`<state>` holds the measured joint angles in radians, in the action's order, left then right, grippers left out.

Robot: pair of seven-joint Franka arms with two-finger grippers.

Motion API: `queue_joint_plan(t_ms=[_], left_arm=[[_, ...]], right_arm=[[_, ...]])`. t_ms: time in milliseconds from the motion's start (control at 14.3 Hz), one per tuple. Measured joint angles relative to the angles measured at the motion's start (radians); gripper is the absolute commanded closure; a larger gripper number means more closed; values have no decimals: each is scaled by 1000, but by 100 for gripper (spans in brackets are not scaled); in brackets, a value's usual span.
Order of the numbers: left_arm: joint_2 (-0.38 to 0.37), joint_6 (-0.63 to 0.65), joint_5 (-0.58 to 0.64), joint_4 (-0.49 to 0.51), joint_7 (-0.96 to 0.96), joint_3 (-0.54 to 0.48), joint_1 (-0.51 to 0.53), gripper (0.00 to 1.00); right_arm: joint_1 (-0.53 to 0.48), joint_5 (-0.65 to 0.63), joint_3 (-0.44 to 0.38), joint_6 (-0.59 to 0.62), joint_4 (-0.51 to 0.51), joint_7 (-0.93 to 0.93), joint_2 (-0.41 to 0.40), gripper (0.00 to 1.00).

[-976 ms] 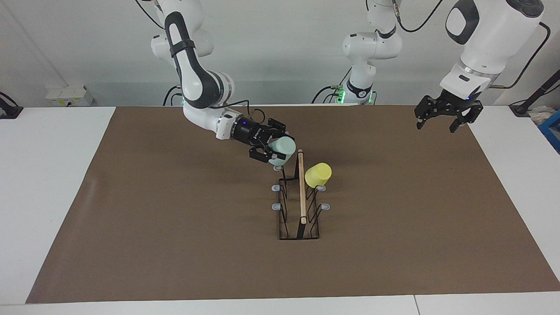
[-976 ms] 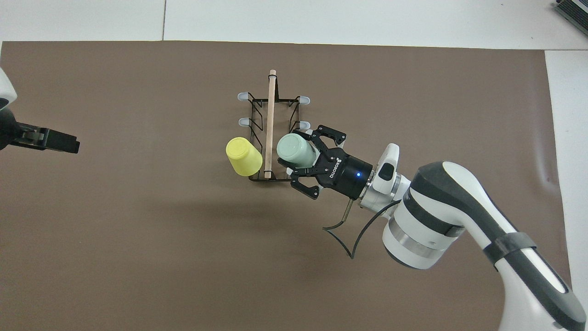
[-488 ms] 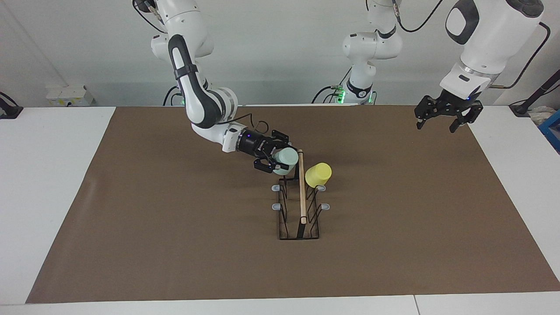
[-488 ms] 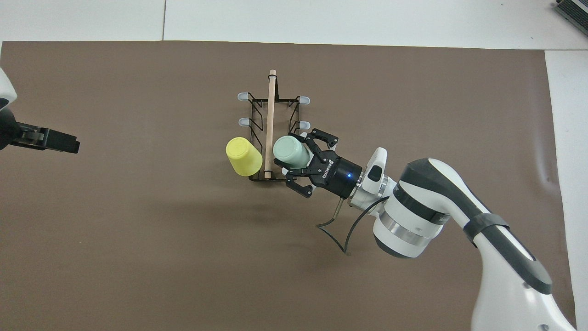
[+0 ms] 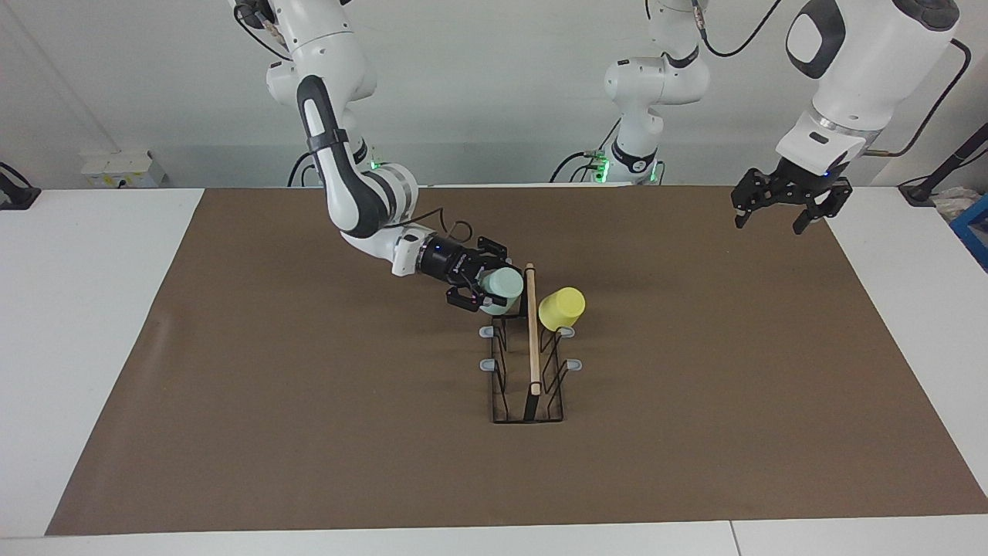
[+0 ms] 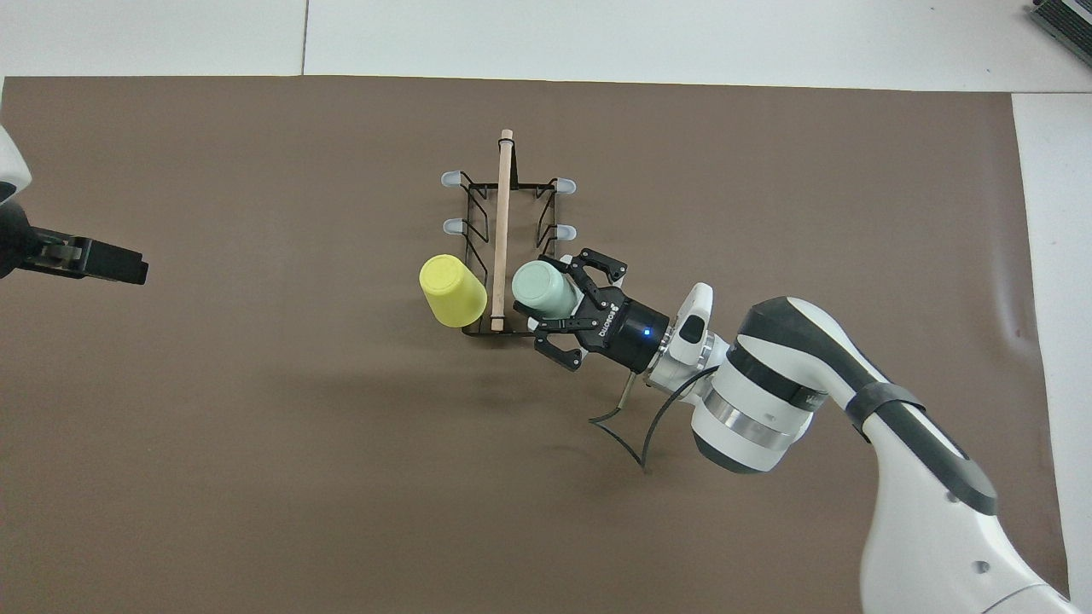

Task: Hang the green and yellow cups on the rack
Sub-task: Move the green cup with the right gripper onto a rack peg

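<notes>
The rack point(image 5: 532, 340) stands mid-mat, its wooden bar running away from the robots; it also shows in the overhead view point(image 6: 502, 222). The yellow cup point(image 5: 561, 307) point(image 6: 452, 290) hangs upside down on the prong nearest the robots, on the left arm's side. My right gripper point(image 5: 486, 279) point(image 6: 556, 298) is shut on the mint green cup point(image 5: 503, 284) point(image 6: 542, 288), bottom up and tilted, low over the prong nearest the robots on the right arm's side. That prong is hidden. My left gripper point(image 5: 779, 212) waits open and empty in the air over the mat's edge.
Several grey-padded prongs point(image 5: 488, 364) on the rack are bare. A brown mat point(image 5: 309, 386) covers the table. The left arm's base point(image 5: 641, 100) stands at the robots' edge, and a white box point(image 5: 123, 168) sits by the wall.
My right gripper has come down with the green cup, from above the rack's end to low over its nearest prong. The left arm and the yellow cup have not moved.
</notes>
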<state>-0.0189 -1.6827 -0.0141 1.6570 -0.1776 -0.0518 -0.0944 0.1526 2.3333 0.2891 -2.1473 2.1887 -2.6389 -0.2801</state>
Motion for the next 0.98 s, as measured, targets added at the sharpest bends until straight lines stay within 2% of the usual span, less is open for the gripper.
queue_joint_plan(t_ms=[279,348,418,488,976], left_arm=[[0,0,0,0,0,2,0,0],[0,0,0,0,0,3,0,0],[0,0,0,0,0,4,0,0],[0,0,0,0,0,5,-1,0],[0,0,0,0,0,5,8,0]], right_arm=[[-1,63,-4,51,22,-44,-34,100],[1,81,-4,61,25,-51,-39,75],[2,86,-4,64,26,-54,-42,55],[1,88,-5,64,26,-54,-42,1],[3,89,-1,63,20,-53,-39,0]])
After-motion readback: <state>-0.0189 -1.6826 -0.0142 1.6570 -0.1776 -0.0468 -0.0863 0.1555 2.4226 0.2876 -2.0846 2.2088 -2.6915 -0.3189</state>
